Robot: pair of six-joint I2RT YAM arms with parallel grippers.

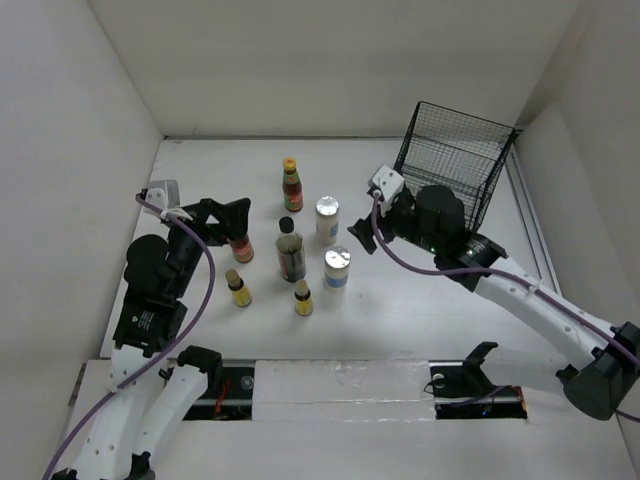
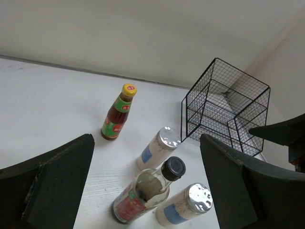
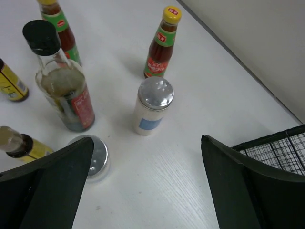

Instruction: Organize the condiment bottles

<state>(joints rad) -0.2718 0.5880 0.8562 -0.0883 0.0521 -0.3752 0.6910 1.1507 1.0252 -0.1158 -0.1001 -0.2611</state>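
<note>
From above, seven condiment bottles stand upright on the white desk (image 1: pixel 200 170), all outside the tilted black wire basket (image 1: pixel 455 160) at the far right. There are two red sauce bottles with yellow caps, the far red sauce bottle (image 1: pixel 291 186) and the near red sauce bottle (image 1: pixel 242 251). There are two white silver-lidded shakers, the far shaker (image 1: pixel 327 221) and the near shaker (image 1: pixel 337 269). One black-capped bottle (image 1: pixel 290 252) of clear glass has dark contents low down, and there are two tiny yellow bottles, the left one (image 1: pixel 238 289) and the right one (image 1: pixel 303 298). The left claw (image 1: pixel 237 225) hangs just over the near red sauce bottle, and the right claw (image 1: pixel 368 228) is beside the far shaker. In the left wrist view its fingers (image 2: pixel 57 181) are spread wide with nothing gripped, framing both shakers, the black-capped bottle, the far red sauce bottle and the basket. In the right wrist view its fingers (image 3: pixel 47 186) are also spread wide and grip nothing, above all seven bottles, the near shaker partly hidden. The sauce labels are green and red, the shakers carry a blue patch and the black-capped bottle has a red label. The writing is too small to read.
</note>
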